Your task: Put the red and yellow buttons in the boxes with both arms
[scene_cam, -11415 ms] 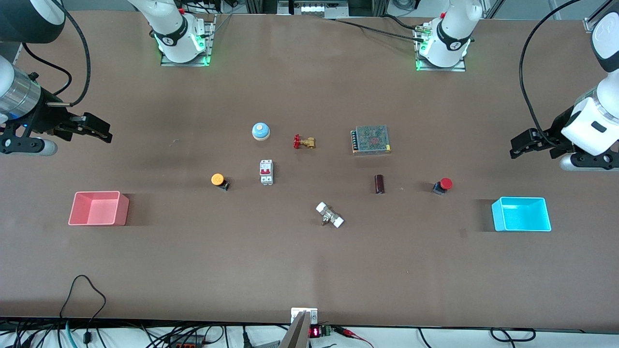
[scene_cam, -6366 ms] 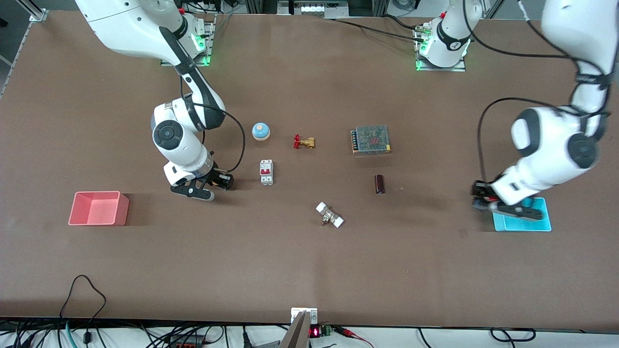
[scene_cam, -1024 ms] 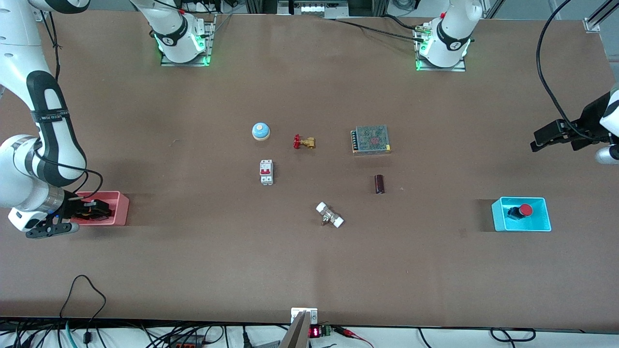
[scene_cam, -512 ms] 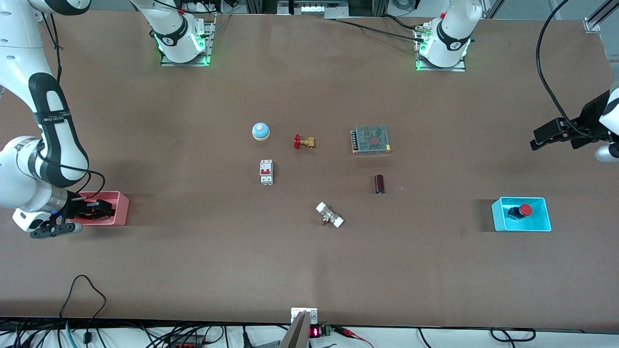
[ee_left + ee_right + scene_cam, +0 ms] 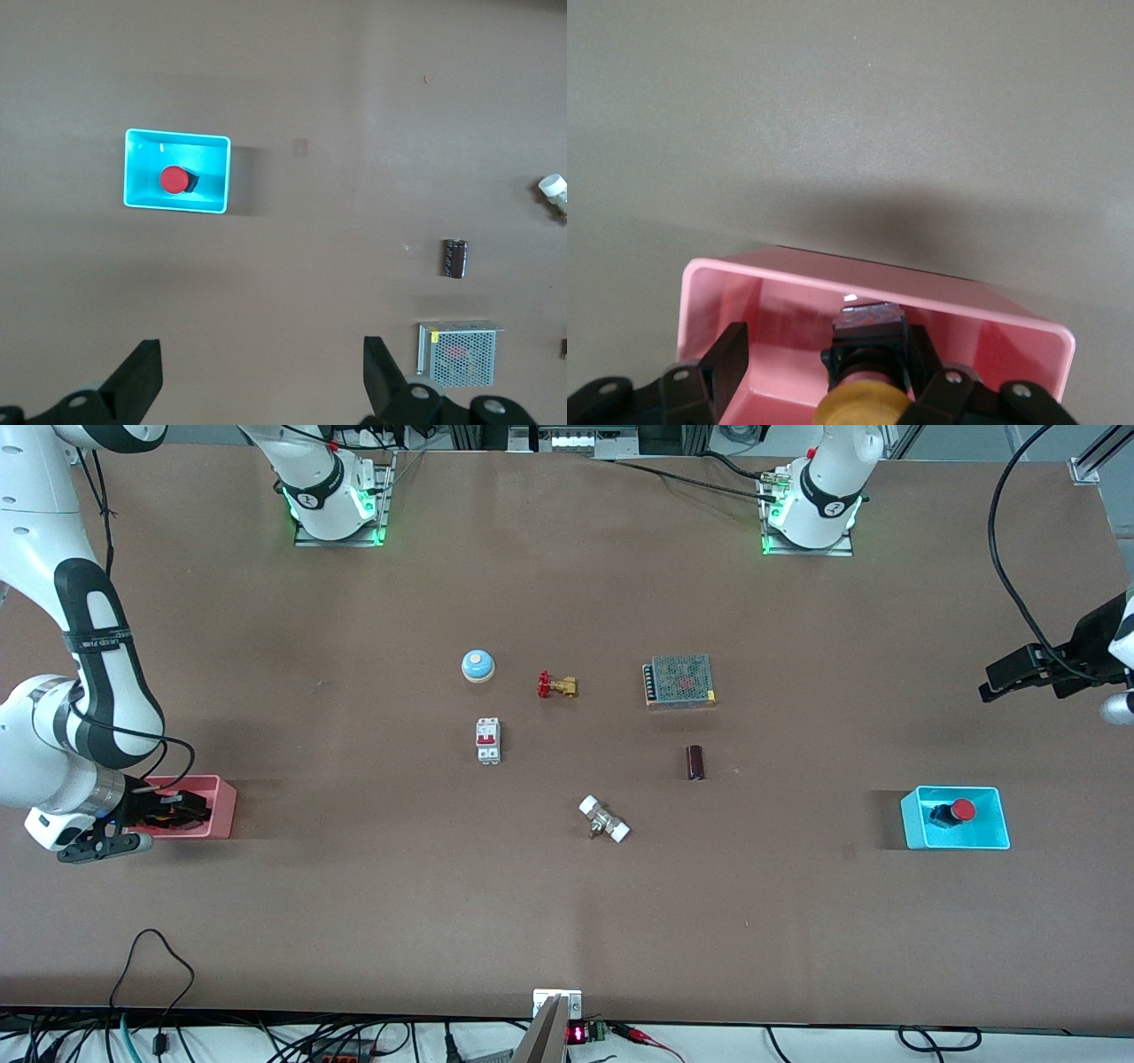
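Right wrist view: yellow button (image 5: pixel 864 390) sits between parted right gripper (image 5: pixel 833 359) fingers, inside pink box (image 5: pixel 939 301).

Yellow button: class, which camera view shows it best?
The right wrist view: the yellow button sits between the right gripper's fingers, inside the pink box. In the front view the gripper hides it; the left wrist view misses it.

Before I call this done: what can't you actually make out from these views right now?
- Front view: the yellow button is hidden by the right gripper over the pink box.
- Right wrist view: the yellow button sits between the fingers; whether it rests on the box floor is cut off by the picture's edge.
- Left wrist view: the left gripper is cropped; the red button lies in the cyan box.
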Motion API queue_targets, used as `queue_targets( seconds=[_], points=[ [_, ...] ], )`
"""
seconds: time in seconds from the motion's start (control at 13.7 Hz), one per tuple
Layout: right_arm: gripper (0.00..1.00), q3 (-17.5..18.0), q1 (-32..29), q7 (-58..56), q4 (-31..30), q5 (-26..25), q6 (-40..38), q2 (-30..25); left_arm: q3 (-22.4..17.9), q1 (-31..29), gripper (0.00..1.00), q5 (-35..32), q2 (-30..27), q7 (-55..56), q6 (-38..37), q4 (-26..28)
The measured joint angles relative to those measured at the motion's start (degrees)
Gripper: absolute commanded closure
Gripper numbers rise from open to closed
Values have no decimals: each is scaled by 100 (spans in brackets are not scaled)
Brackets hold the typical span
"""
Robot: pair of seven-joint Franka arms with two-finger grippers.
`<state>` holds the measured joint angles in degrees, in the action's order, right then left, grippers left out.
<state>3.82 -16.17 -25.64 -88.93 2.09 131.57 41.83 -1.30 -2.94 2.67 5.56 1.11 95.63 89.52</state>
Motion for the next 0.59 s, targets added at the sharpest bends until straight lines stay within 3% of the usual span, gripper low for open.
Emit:
queue_targets(
  seconds=[0.29, 0.59],
  points=[
    [14, 8, 0, 19, 0, -80, 5, 0, 191, -145, 0, 0, 10, -2, 16, 16],
    [13, 8, -21, 36, 0, 189, -3, 0, 321, -166, 0, 0, 10, 0, 19, 16]
  ],
)
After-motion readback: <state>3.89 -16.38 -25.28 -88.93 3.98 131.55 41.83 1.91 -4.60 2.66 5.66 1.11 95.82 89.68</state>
